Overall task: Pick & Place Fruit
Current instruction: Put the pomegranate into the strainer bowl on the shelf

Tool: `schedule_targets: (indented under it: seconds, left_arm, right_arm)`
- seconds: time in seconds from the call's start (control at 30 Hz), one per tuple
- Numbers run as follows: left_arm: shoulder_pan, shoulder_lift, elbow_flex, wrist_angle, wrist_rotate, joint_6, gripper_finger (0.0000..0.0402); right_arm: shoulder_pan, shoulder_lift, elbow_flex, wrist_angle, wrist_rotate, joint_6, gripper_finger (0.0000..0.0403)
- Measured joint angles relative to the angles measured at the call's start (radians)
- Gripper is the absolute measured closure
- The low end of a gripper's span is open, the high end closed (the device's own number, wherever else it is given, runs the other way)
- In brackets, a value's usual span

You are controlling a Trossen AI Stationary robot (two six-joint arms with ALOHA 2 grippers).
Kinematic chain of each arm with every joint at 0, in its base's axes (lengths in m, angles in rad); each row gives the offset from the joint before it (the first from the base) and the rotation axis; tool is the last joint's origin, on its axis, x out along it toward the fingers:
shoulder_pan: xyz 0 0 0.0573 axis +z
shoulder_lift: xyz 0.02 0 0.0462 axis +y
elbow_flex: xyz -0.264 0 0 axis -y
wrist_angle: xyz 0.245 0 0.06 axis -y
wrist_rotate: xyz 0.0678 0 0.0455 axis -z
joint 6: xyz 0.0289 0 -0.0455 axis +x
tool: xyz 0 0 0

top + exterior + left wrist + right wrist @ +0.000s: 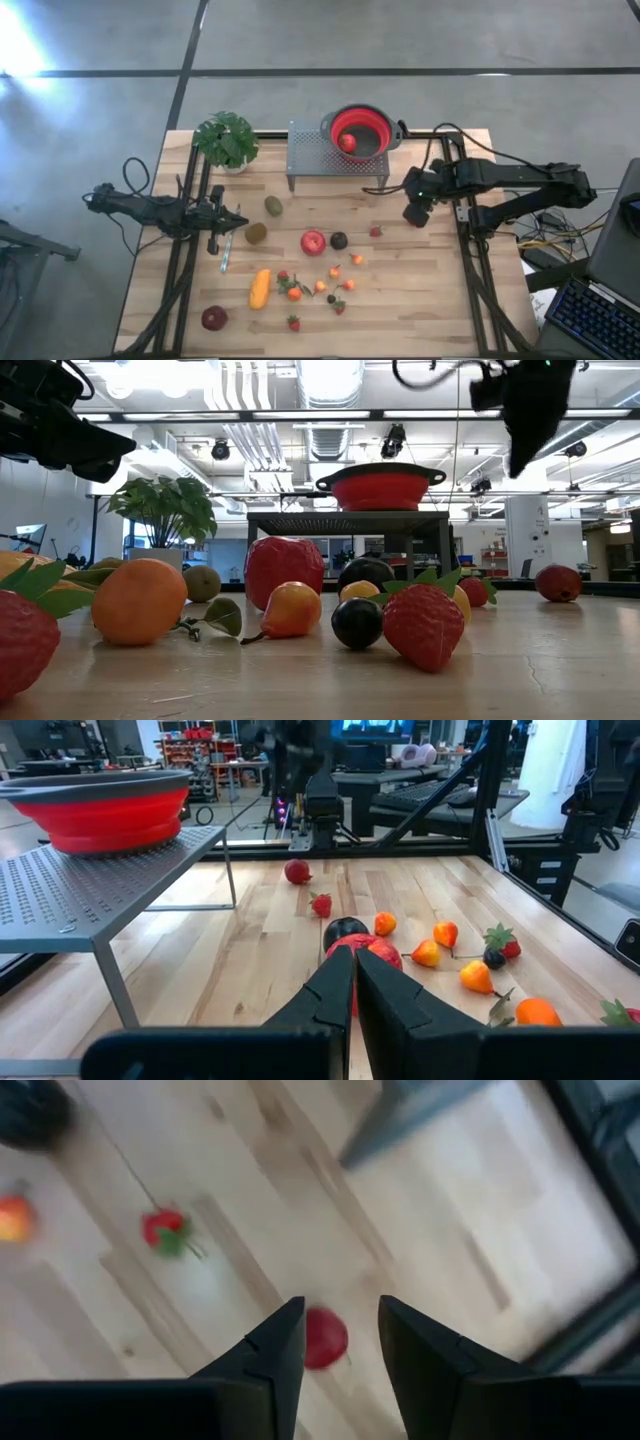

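Above the table's right side, right gripper [340, 1342] poised with fingers parted and empty over a small red fruit [324, 1337] on the wood. Best lowered straight, fruit centred, before closing. Left gripper [354, 982] closed, empty, parked at left. On the perforated stand [315, 153], red colander [362, 132] holding one red fruit [347, 143].

Around your wooden table [420, 300] lies grey concrete floor [400, 35] (dark seams), with ceiling lights [330, 375] glaring overhead.

Red fruit [324, 1337] below end effector [340, 1330] fingers
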Motion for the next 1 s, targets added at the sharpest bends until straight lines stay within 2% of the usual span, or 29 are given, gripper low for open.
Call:
schedule_targets:
  seconds: [0.27,0.53,0.73,1.0]
  left_arm:
    - [0.0,0.0,0.0,-0.001,0.0,0.0,0.0381]
    - [0.0,0.0,0.0,-0.001,0.0,0.0,0.0381]
    - [0.0,0.0,0.0,-0.001,0.0,0.0,0.038]
    - [0.0,0.0,0.0,-0.001,0.0,0.0,0.0381]
  right_arm:
    - [-0.005,0.001,-0.142,-0.002,-0.02,0.234,0.0232]
    - [-0.056,0.004,-0.214,0.019,-0.053,0.284,0.0154]
    - [-0.072,0.004,-0.272,0.11,-0.108,0.268,0.0099]
    - [-0.073,0.004,-0.346,0.215,-0.133,0.265,0.0057]
